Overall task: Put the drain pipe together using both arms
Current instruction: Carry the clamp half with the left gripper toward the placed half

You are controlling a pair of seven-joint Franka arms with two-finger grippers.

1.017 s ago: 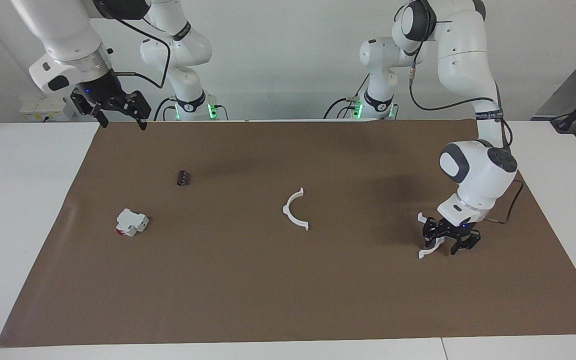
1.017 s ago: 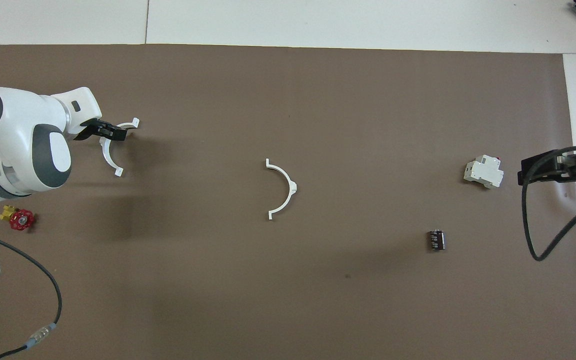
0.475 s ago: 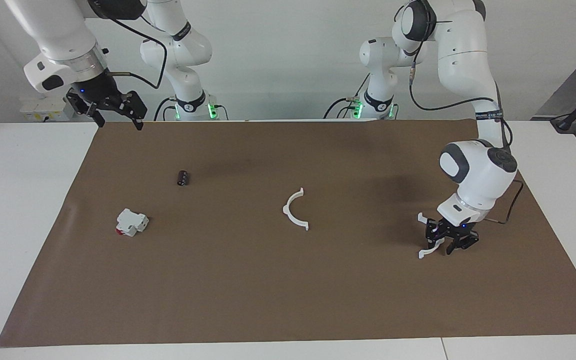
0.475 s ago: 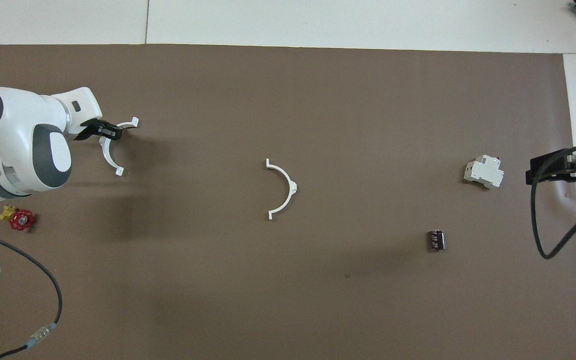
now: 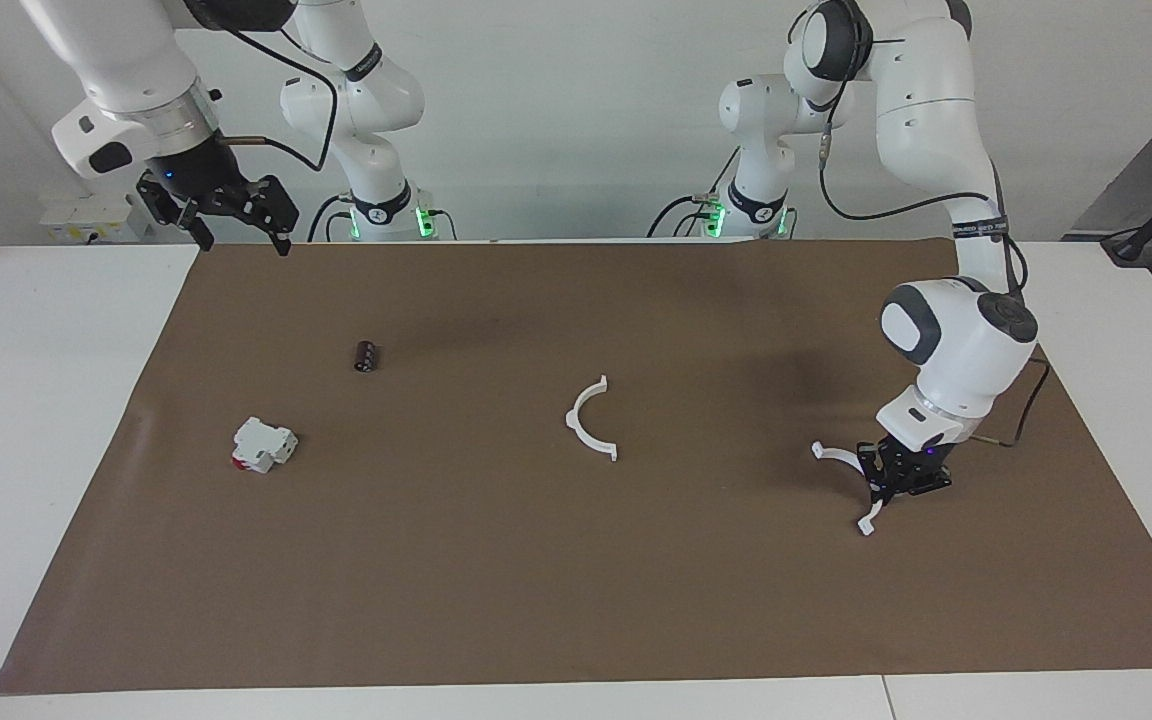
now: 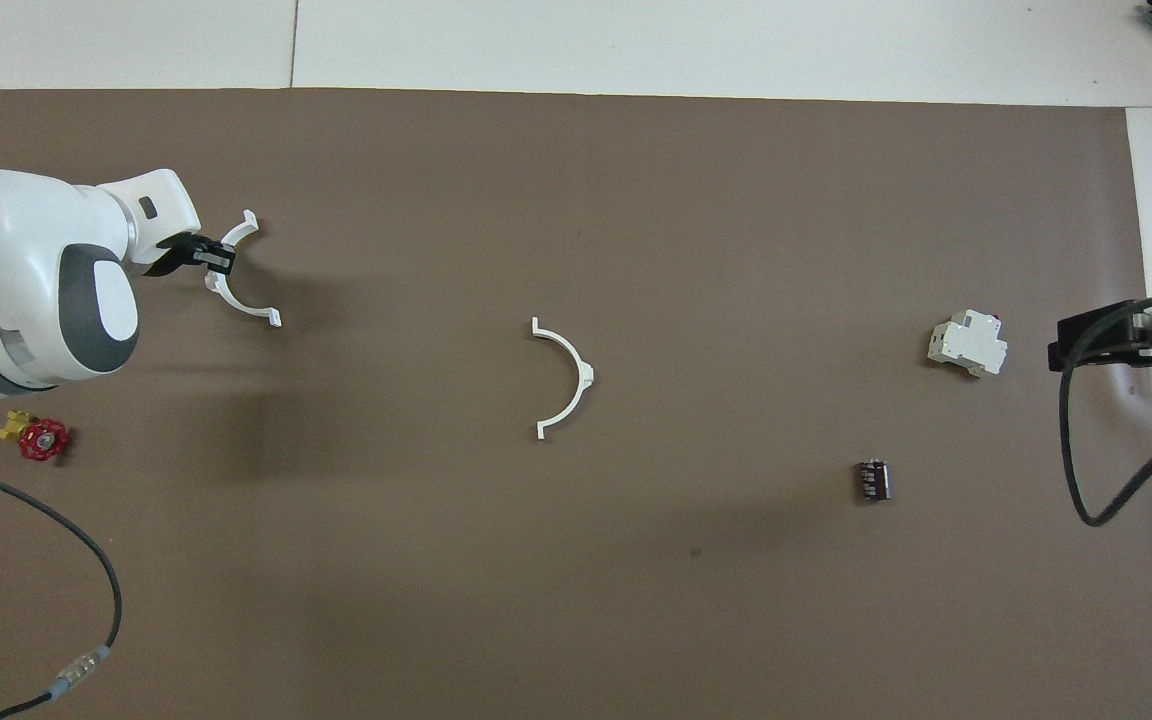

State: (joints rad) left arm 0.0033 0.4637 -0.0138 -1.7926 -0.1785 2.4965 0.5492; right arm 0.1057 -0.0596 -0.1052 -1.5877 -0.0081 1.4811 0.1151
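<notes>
Left gripper (image 5: 894, 478) jaws clamped on one half-ring arc (image 5: 848, 472), low over tabletop, well apart from second half-ring arc (image 5: 591, 420), presumably for joining. Right gripper (image 5: 232, 222) waits raised, jaws spread, empty.

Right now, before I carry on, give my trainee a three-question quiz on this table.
1. True or false: the left gripper is shut on a white half-ring.
2. Which lies nearer to the robots: the black cylinder or the white block?
3. Fill in: the right gripper waits, raised over the mat's ___ arm end.

Key: 1 true. 2 the black cylinder. 3 right.
</notes>
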